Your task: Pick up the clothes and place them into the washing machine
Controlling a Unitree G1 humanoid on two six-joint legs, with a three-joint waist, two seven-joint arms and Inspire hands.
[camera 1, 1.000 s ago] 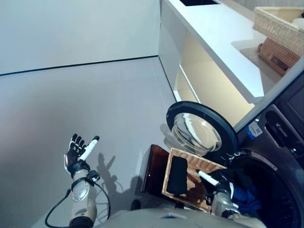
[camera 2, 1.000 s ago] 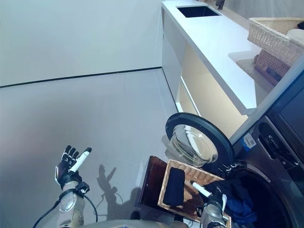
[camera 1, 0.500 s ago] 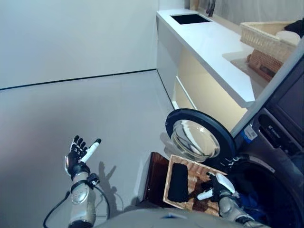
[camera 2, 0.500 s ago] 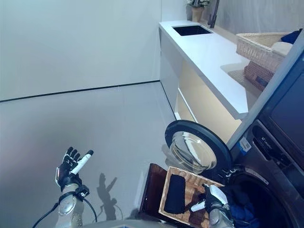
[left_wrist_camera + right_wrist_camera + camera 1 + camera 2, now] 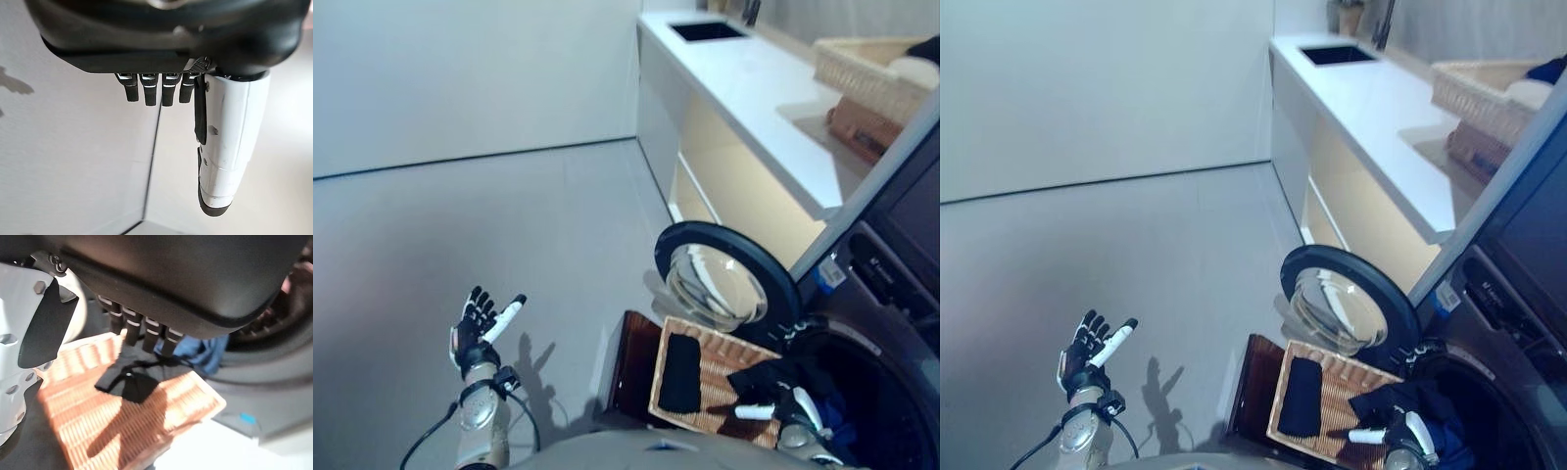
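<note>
Grey floor ran beneath a white counter (image 5: 773,98) as your robot stood at the washing machine (image 5: 891,323), whose round door (image 5: 724,279) hung open. Your right hand (image 5: 1408,436) hovered with fingers straight and empty; just beyond those fingers a dark garment (image 5: 132,379) draped over the wicker basket (image 5: 720,377) edge toward blue clothes (image 5: 200,350) at the drum's mouth. Another black item (image 5: 680,372) lay in the basket, off to the thumb's side. Your left hand (image 5: 475,328) was raised, spread and empty. Some laundry appeared loaded; two pieces seemingly remained.
</note>
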